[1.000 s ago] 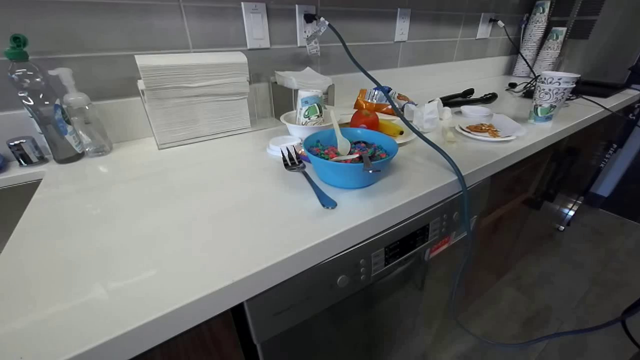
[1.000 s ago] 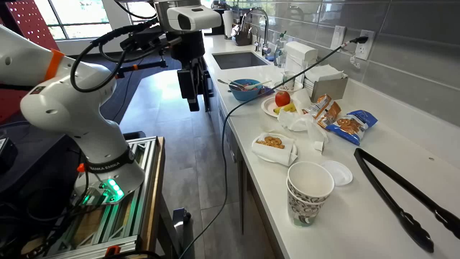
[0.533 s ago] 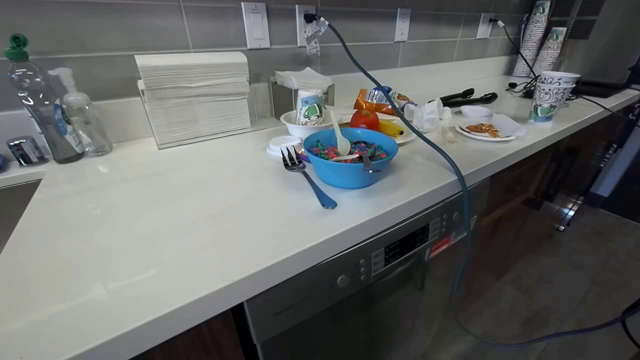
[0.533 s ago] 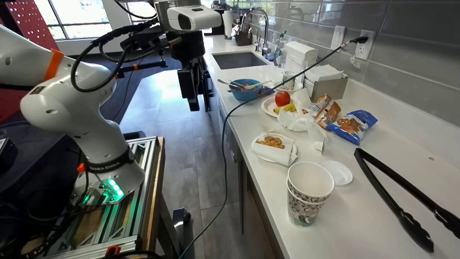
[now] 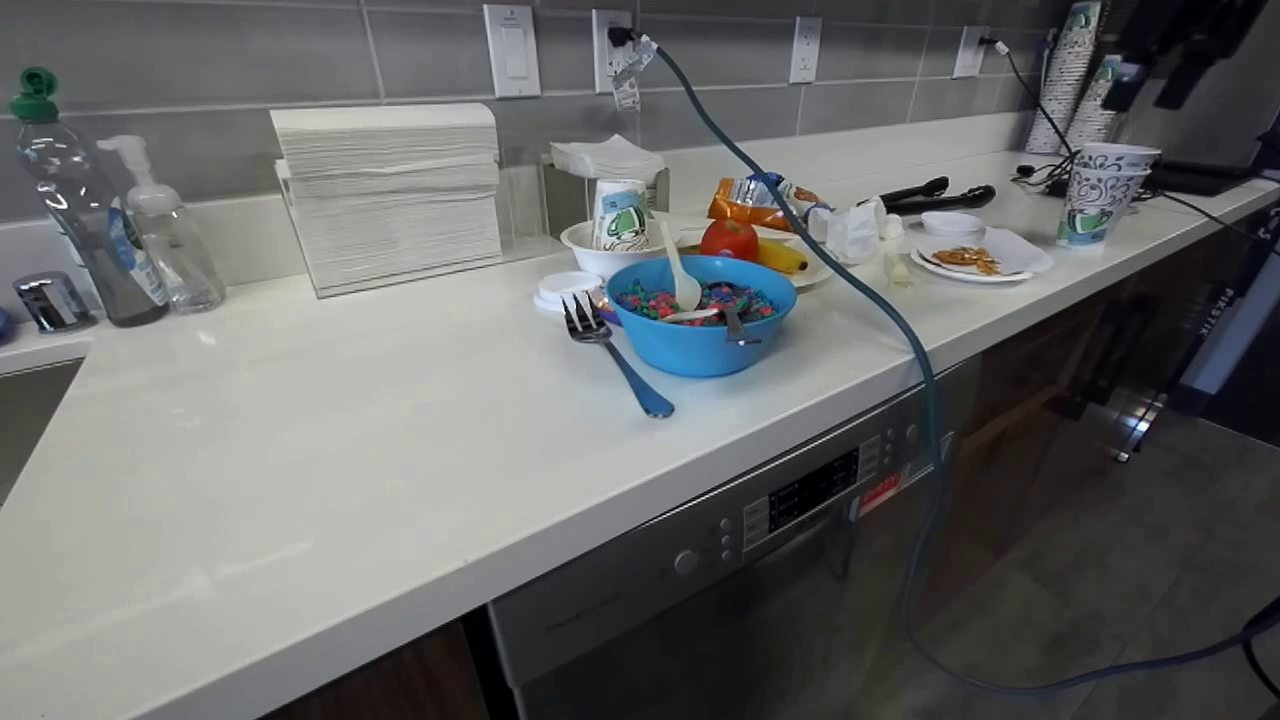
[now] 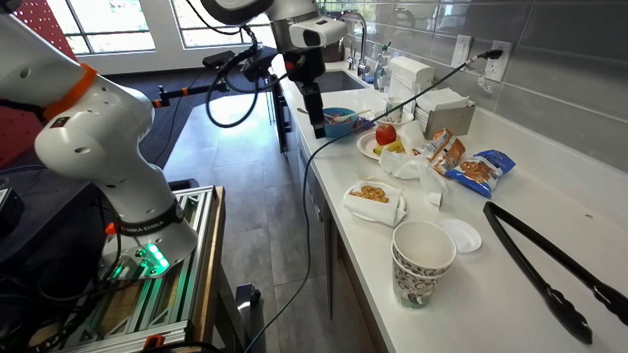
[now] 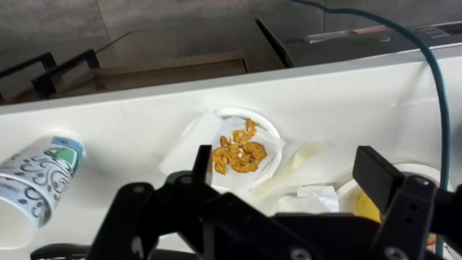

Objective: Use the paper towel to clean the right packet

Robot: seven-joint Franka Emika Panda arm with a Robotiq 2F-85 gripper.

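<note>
The paper towel point(image 6: 403, 165) is a crumpled white sheet on the counter, between the plate with the apple and the plate with brown food. It also shows in an exterior view point(image 5: 853, 235) and partly in the wrist view point(image 7: 312, 200), where the gripper's body hides its lower part. A blue packet point(image 6: 481, 172) lies right of an orange packet point(image 6: 447, 153), near the wall; the packets are hidden in the wrist view. My gripper point(image 7: 288, 166) is open and empty, above the counter. It shows high up in both exterior views point(image 5: 1148, 92) point(image 6: 319, 128).
A cable point(image 6: 353, 128) hangs from the wall outlet across the counter edge. Stacked paper cups point(image 6: 422, 264), black tongs point(image 6: 535, 264), a plate of brown food point(image 6: 400, 208), an apple point(image 6: 386, 134) and a blue bowl point(image 5: 700, 345) stand along the counter.
The arm has swung toward the counter, and my gripper has come into the top right of an exterior view. The objects on the counter have not moved.
</note>
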